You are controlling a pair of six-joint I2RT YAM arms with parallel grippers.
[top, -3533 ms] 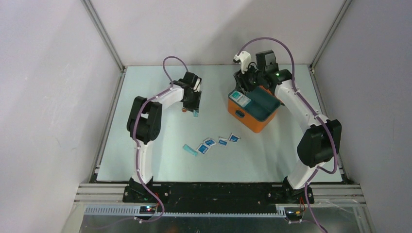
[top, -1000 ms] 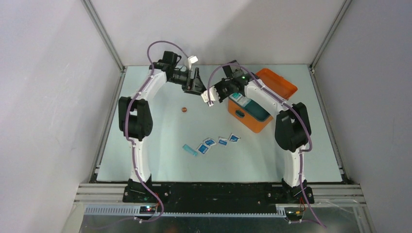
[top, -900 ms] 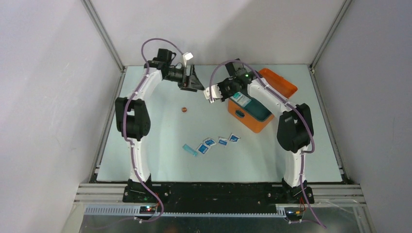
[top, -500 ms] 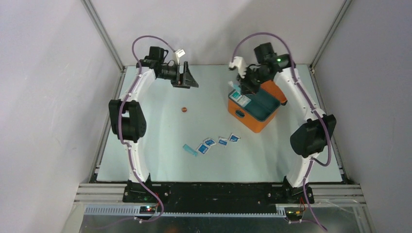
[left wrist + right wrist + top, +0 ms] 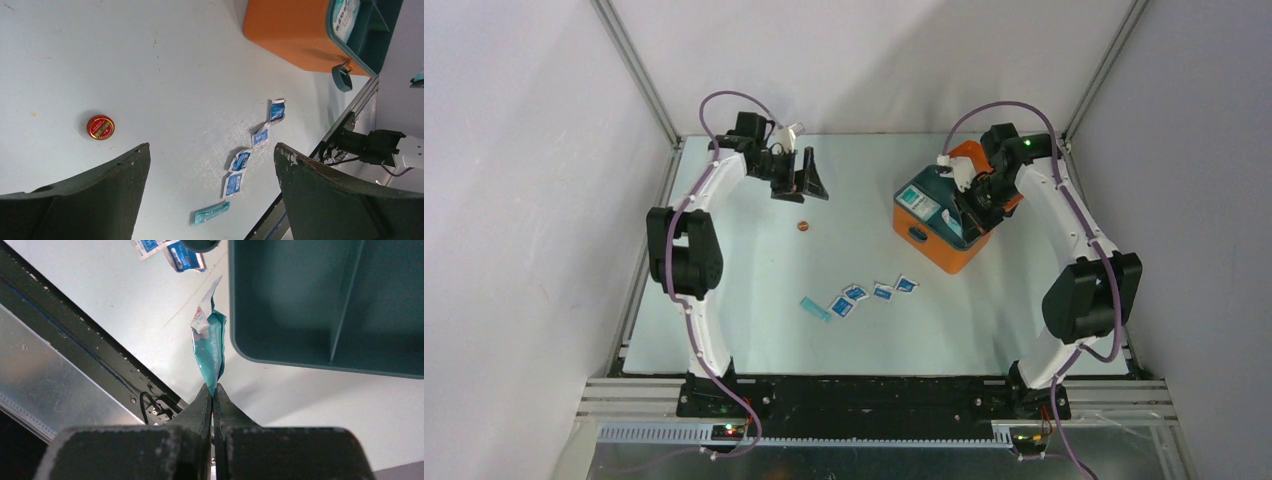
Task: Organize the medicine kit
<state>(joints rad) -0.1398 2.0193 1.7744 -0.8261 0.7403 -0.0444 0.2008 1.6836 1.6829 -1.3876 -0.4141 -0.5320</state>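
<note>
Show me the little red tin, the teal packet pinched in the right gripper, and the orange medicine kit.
red tin point(image 5: 100, 127): left wrist view, centre of its round lid.
teal packet point(image 5: 212, 347): right wrist view, middle of its body.
medicine kit point(image 5: 934, 246): top external view, orange front wall.

Overhead camera looks down from 6 o'clock behind me. My left wrist view, held high, shares the medicine kit point(image 5: 929, 240) with it; right wrist view sits close.
</note>
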